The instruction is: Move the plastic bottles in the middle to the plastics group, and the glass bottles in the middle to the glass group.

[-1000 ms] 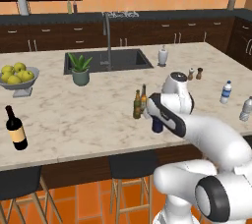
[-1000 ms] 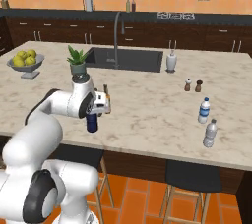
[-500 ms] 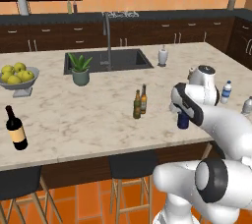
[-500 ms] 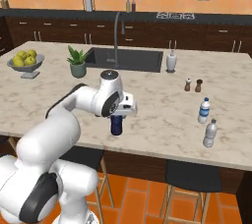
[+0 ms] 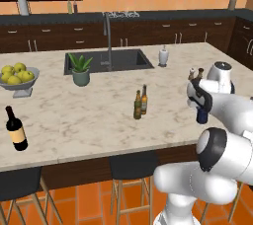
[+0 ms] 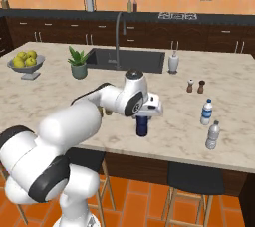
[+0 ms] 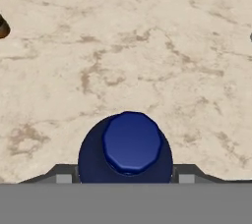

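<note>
The fingers [image 6: 143, 117] are clamped on the dark blue bottle [image 6: 142, 125], now carried rightward over the worktop [image 6: 60, 96], away from the two glass bottles [image 5: 141, 103]; the plastics group [image 6: 209, 124] lies further right, so transport continues

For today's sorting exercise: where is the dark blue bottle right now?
The dark blue bottle hangs between the fingers above the counter, near its front edge, left of the two clear plastic bottles in the right base view.
</note>
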